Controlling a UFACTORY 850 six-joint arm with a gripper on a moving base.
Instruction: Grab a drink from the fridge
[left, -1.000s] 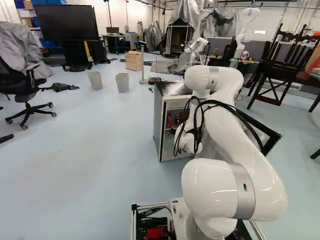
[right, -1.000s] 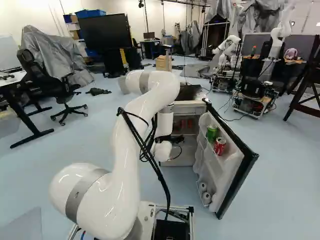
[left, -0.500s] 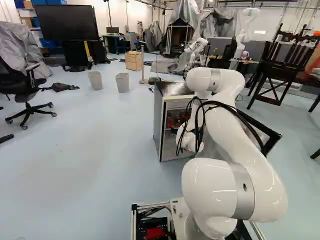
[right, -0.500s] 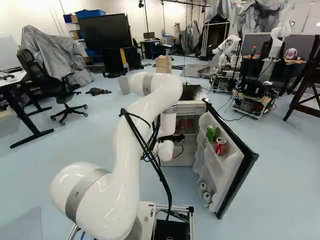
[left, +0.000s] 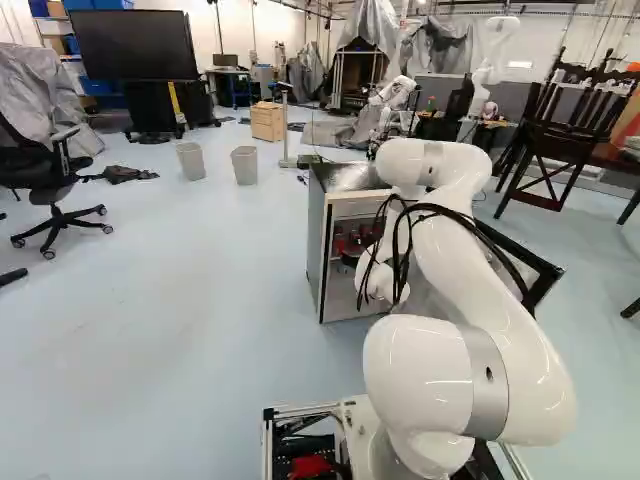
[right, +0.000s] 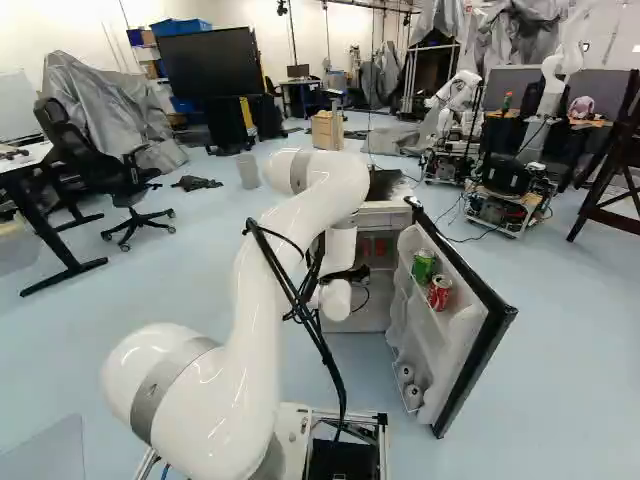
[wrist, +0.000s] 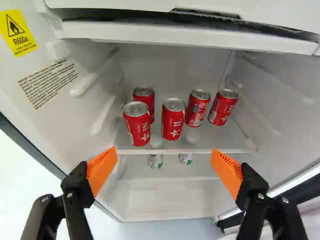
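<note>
- Over the last second my arm (right: 260, 340) shifted slightly rightward against its foot joint in both base views; the base, the fridge and its open door held their places.
- The drink I was likely after was one of five red soda cans (wrist: 173, 119) on the fridge's upper shelf (wrist: 200, 151), ahead of the gripper; the pictures did not settle which, though the two nearest the shelf's front edge looked the easiest.
- All five stood upright, lids up, long axis vertical, with printed sides on view from the wrist.
- My gripper (wrist: 164, 151) had its jaws spread wide, orange pads (wrist: 102, 167) well apart, nothing between them but a view of the shelf.
- Below that shelf, two pale cans with green print (wrist: 155, 161) showed partly.
- The fridge (left: 316, 245) stood ahead of the base with its door (right: 440, 345) swung out; a green can (right: 424, 266) and a red can (right: 440, 292) sat side by side in the door rack.
- Done, as I judged it: door open, gripper facing the cans. Left: pick one, reach in, close on its sides, lift it over the shelf edge and draw it out. I put the job at not quite halfway.
</note>
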